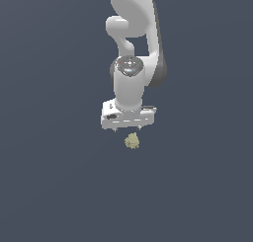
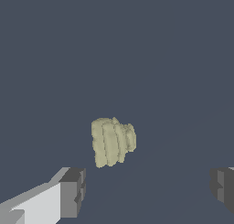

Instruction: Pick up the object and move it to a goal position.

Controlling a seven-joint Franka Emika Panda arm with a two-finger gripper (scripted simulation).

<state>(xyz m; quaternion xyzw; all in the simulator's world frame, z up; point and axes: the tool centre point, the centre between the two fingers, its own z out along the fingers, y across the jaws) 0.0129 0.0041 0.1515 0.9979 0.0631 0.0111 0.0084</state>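
Observation:
The object point(image 1: 132, 141) is a small lumpy pale yellow-tan clump lying on the dark grey floor. In the exterior view it sits just below the white gripper point(image 1: 127, 129), whose short fingertips point down at the floor. In the wrist view the object point(image 2: 112, 141) lies between and beyond the two dark finger pads point(image 2: 73, 192), closer to the one on the white finger. The jaws stand wide apart and hold nothing. The gripper point(image 2: 148, 187) is apart from the object.
The white arm point(image 1: 132, 48) rises from the gripper toward the top of the exterior view. The floor point(image 1: 59, 186) is a plain dark grey surface with nothing else on it in view.

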